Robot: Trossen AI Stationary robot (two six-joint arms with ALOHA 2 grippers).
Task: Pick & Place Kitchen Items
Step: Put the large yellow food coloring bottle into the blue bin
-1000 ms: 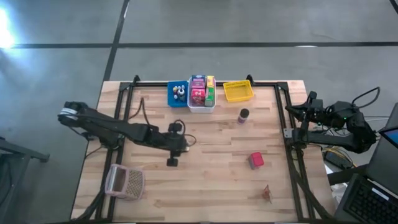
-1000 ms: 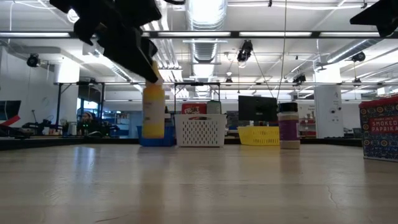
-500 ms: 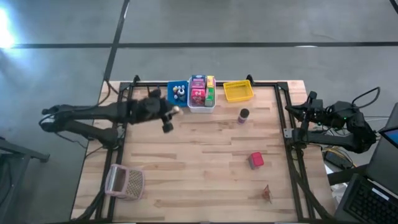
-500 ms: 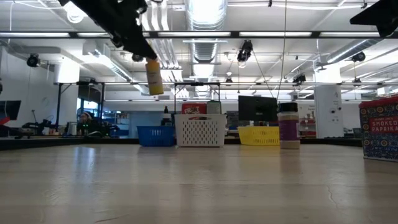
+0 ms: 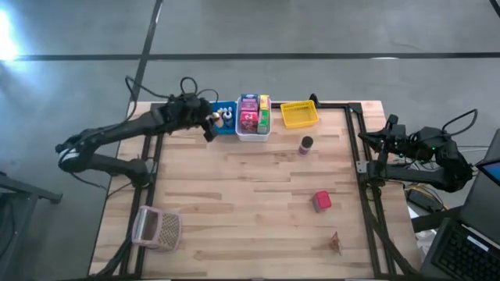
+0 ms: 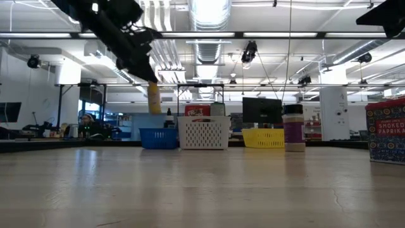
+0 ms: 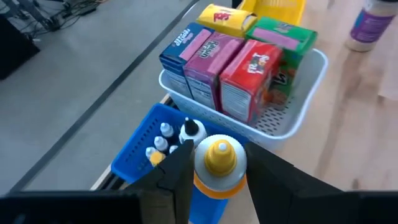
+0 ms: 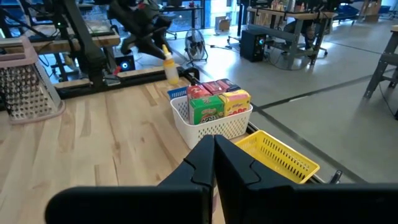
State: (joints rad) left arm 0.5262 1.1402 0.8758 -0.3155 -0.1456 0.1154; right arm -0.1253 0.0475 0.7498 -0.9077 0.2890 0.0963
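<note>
At the table's [image 5: 258, 211] near left corner lies the pinkish mesh basket [image 5: 157, 228], on its side and well apart from everything else. Further along, the left arm reaches to the far edge, and the left gripper [image 5: 208, 125] hangs in the air just beside the blue bin [image 5: 224, 119], its fingers [image 7: 180, 171] closed partway around a yellow squeeze bottle [image 7: 217, 171] with a yellow cap. In the low view the yellow squeeze bottle [image 6: 154, 99] hangs clear above the blue bin [image 6: 158, 138], slightly tilted. The left wrist view shows small white-capped bottles [image 7: 165, 140] standing inside that bin

Touching the blue bin's right side is the white bin [image 5: 253, 131], packed upright with boxes: a blue box [image 7: 183, 50], a purple box [image 7: 208, 65], a red box [image 7: 249, 81], a green box [image 7: 283, 34] and a yellow box [image 7: 224, 18]. Next along the far edge sits the yellow bin [image 5: 299, 115]. Just in front of it, on the bare wood, stands a little jar [image 5: 305, 144] with a dark lid and purple label. Nearer the front lies a red box [image 5: 322, 201] marked smoked paprika, and close to the front edge a small reddish-brown item [image 5: 336, 243] that is too small to identify

At the table's right edge the right arm waits, the right gripper [image 8: 214, 155] raised with its fingers pressed together and holding nothing
</note>
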